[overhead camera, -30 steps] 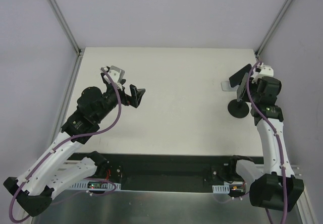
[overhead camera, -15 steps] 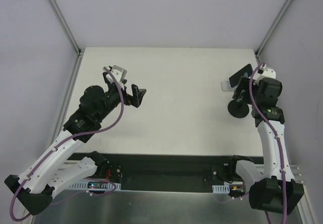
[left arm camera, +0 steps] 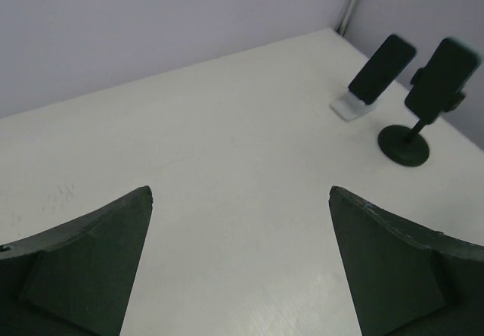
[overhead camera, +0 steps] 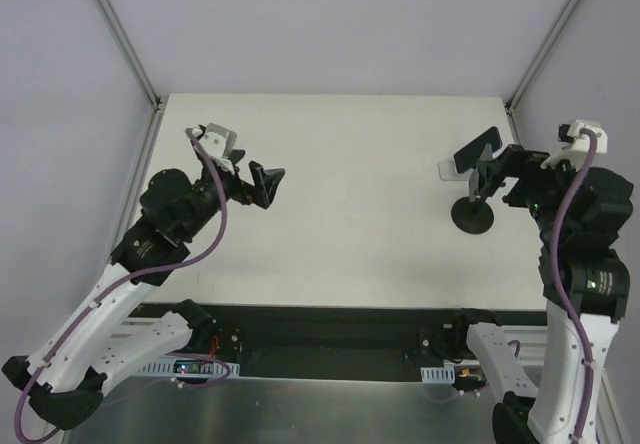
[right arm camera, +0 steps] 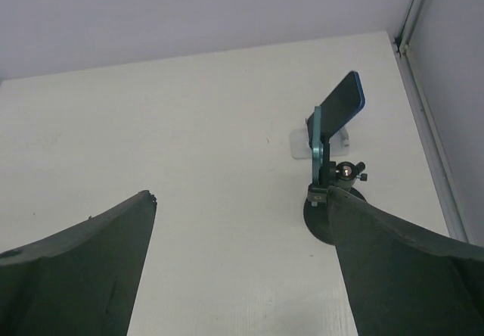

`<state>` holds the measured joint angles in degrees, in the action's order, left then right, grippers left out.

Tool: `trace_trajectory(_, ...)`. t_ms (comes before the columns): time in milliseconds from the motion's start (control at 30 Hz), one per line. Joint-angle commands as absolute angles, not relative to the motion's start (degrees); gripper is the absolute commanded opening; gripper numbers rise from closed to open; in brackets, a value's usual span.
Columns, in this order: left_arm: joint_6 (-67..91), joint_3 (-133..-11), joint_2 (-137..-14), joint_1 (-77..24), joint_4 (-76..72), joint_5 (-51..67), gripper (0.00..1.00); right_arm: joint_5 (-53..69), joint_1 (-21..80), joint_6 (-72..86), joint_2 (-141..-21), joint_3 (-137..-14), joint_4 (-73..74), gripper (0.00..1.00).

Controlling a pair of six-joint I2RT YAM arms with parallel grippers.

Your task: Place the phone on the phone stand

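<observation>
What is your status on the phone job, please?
Left gripper open, empty. Right gripper open, empty. Phone leaning on the silver stand, far right. Black pole stand close beside it.

- A black pole stand (overhead camera: 472, 216) is standing upright on its round base, out at the table's 3 o'clock side, its clamp head leaning on top.
- The white table (overhead camera: 340, 254) is carrying it.
- Metal frame posts (overhead camera: 120, 34) are rising from the far corners, at 11 and 1 o'clock.
</observation>
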<state>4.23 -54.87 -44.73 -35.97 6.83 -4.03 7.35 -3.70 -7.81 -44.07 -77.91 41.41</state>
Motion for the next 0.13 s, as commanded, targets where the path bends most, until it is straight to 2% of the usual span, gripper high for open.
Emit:
trace_trajectory(0,6.42,-63.97,-39.73,-35.95,4.22,2.54,0.99,10.38,-3.43,-8.87,-36.94,-83.31,45.18,0.96)
trace_trajectory(100,1.86,-68.98,-37.97,-35.86,4.83,8.49,0.99,7.48,-2.3,-10.28,-33.85,-87.62,44.39,0.96)
